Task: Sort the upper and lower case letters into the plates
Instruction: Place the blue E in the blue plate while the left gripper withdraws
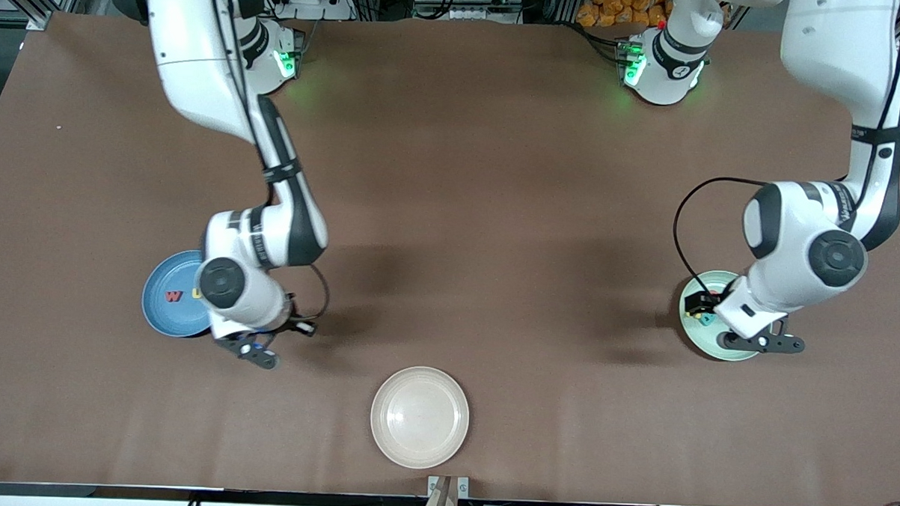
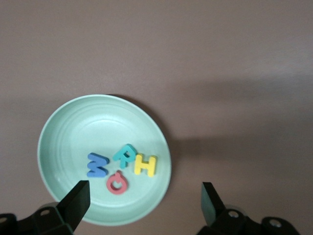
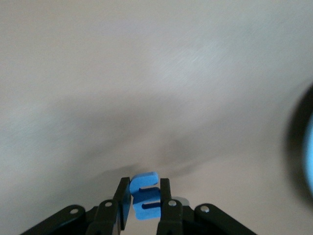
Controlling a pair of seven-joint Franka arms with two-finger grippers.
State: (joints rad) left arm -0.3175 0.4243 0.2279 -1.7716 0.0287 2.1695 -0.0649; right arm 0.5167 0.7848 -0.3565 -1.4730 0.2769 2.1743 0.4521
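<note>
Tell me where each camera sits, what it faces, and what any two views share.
Front view: high across the table, facing both arms; blue plate, cream plate.
Left wrist view: looks down on the mint plate holding four letters; open left gripper.
Right wrist view: over bare table; right gripper shut on blue letter.
Shared: the mint plate shows in front and left wrist views.

Brown table, cluttered dark surroundings

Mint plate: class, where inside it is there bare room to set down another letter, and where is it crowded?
The mint plate is bare between its rim and the letters; those four cluster crowded below the open left gripper.
</note>
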